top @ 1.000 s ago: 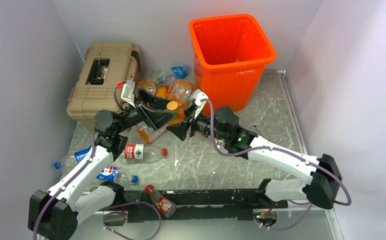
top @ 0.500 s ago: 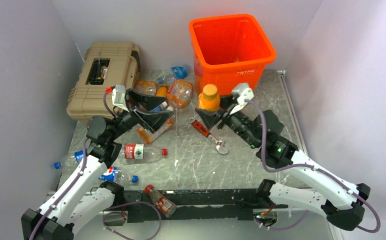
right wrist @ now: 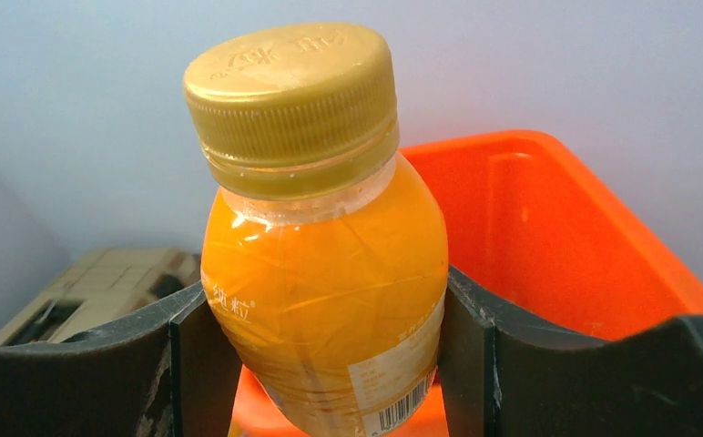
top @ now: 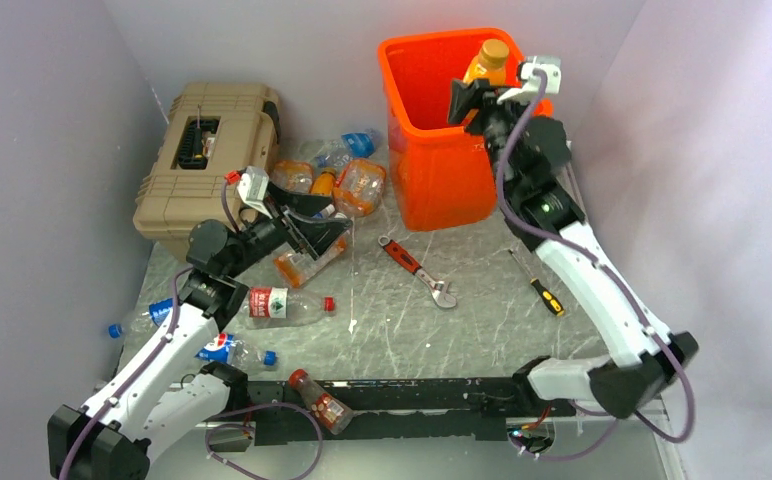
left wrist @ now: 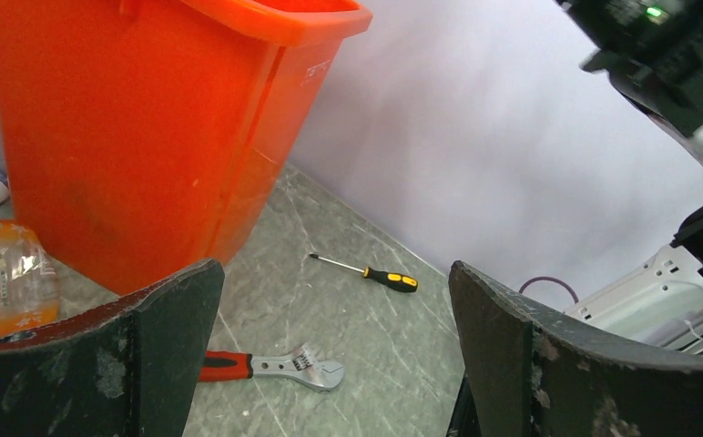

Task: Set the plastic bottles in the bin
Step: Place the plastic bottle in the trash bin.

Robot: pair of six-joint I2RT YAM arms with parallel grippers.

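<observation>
The right claw (top: 482, 93) is clenched on an orange bottle (right wrist: 322, 273), gripping its lower body from both sides. The bottle stands nearly upright above the mouth of the bin (top: 440, 175), toward the bin's right side and clear of the rim. It is small and round-shouldered and looks deep orange, with a ribbed gold cap bearing raised lettering. A clear wrap around it shows printed characters and a barcode.

The left claw (left wrist: 334, 364) is released, its jaws wide apart with nothing between them. It hangs over the near edge of a heap of bottles (top: 337, 180) lying between the toolbox (top: 207, 150) and the bin, some of them crushed and orange-tinted. More bottles lie scattered on the near left of the worktop (top: 462, 330), one clear with a red label and red cap (top: 284, 306).

A wrench (top: 417, 270) and a screwdriver (top: 539, 286) lie near the bin.
</observation>
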